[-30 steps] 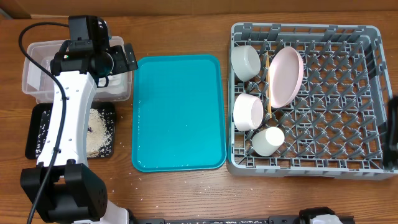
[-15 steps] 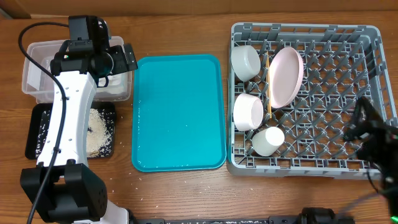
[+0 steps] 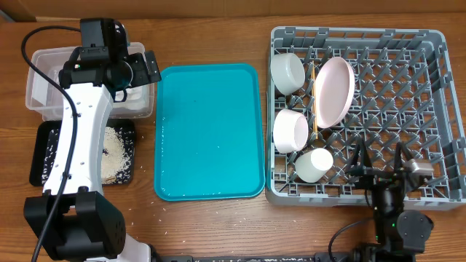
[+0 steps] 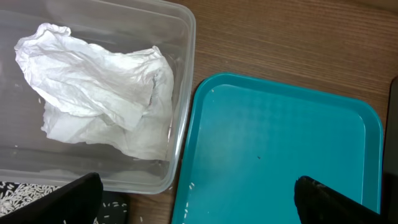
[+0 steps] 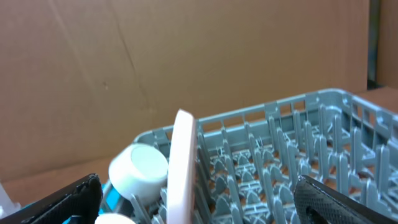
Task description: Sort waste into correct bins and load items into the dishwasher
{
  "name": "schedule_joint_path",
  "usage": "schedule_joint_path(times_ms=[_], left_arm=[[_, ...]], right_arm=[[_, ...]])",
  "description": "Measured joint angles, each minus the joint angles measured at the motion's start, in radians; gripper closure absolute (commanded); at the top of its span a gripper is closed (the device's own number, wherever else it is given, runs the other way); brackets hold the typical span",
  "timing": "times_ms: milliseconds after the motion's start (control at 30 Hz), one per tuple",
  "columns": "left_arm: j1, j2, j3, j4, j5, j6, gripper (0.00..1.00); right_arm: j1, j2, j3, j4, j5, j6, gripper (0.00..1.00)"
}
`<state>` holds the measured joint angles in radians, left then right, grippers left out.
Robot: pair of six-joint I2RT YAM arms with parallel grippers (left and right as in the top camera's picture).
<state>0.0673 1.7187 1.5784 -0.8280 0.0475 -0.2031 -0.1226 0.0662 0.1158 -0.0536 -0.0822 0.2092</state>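
My left gripper (image 3: 148, 67) (image 4: 199, 202) is open and empty, hovering over the right edge of the clear tub (image 3: 38, 87) (image 4: 180, 37). The crumpled white napkin (image 4: 102, 90) lies inside that tub. White rice (image 3: 116, 153) lies in the black tray (image 3: 44, 160). The grey dish rack (image 3: 437, 109) (image 5: 323, 143) holds a pink plate (image 3: 335, 91) (image 5: 183, 168) on edge, two white bowls (image 3: 287, 73) (image 3: 291, 131), a small white cup (image 3: 314, 165) and chopsticks (image 3: 314, 102). My right gripper (image 3: 378, 161) (image 5: 199, 199) is open and empty at the rack's front edge.
A teal serving tray (image 3: 211, 131) (image 4: 280, 143) lies between the bins and the rack, with a few rice grains along its left edge. Loose grains are scattered on the wooden table by the black tray. Brown cardboard stands behind the table.
My right arm has swung in from the table's right edge to the rack's front edge, facing the dishes. The left arm has not moved.
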Motion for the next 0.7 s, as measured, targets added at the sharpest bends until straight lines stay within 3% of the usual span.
schedule_joint_path(times_ms=[167,700], left_arm=[[0.0,0.0,0.0,-0.001,0.0,0.0,0.0],[0.0,0.0,0.0,-0.001,0.0,0.0,0.0]], right_arm=[[0.002,-0.051,-0.089,0.005,-0.004,0.0,0.0],[0.006,-0.052,-0.097,-0.025,-0.015,0.0,0.0]])
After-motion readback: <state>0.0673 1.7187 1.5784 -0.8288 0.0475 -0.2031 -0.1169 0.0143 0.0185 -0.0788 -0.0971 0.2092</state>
